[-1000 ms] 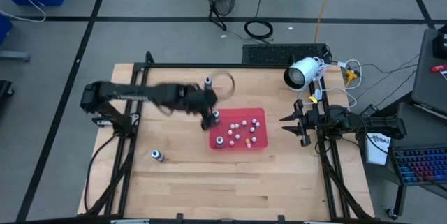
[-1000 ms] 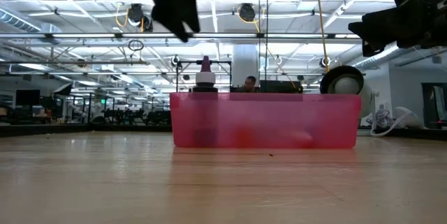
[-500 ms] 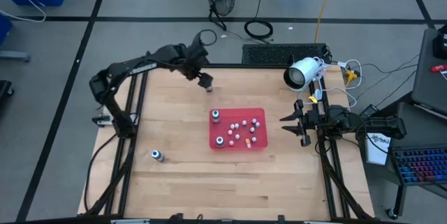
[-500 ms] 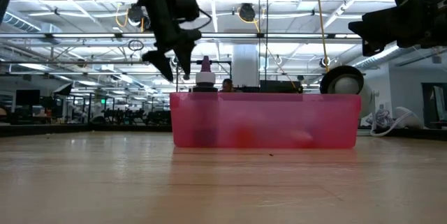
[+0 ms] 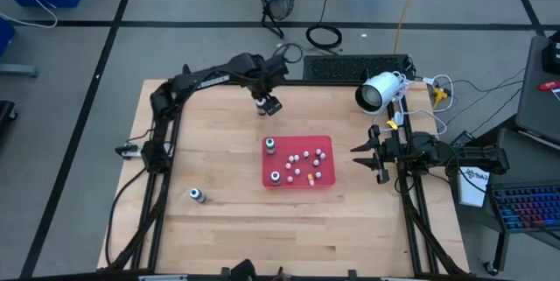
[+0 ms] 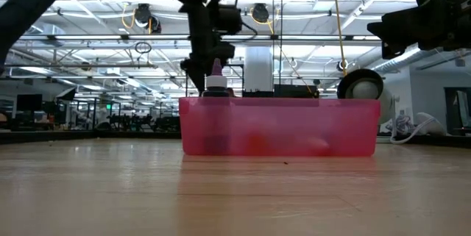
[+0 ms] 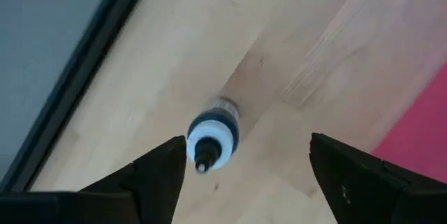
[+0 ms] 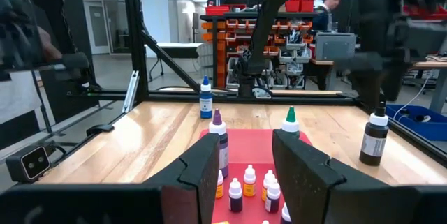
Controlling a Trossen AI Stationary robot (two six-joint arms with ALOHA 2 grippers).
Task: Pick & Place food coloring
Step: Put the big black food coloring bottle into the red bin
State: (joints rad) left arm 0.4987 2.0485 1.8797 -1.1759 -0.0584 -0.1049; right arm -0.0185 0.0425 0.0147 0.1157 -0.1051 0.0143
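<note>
In the left wrist view we see the left gripper (image 7: 241,175) with its jaws spread wide and nothing between them; a black bottle (image 7: 212,133) with a white cap and black tip stands upright on the desk (image 7: 209,35) directly below the gap, not touched by either finger. In the high view the left gripper (image 5: 265,103) hangs over that bottle (image 5: 262,109) in the upper middle of the frame, just above the red tray (image 5: 325,180). In the low view the gripper shows in the upper middle, right behind a purple bottle (image 6: 215,79) rising over the tray's (image 6: 280,126) left rim.

In the high view two larger bottles stand inside the tray, one at its upper-left corner (image 5: 270,145) and one at its lower left (image 5: 276,177), with several tiny bottles scattered between. A dark bottle (image 5: 198,195) stands alone at the lower left of the desk, well apart from the tray.

The right gripper (image 5: 374,155) waits at the right of the tray, its jaws partly open and empty, pointing toward the tray (image 8: 241,151).
</note>
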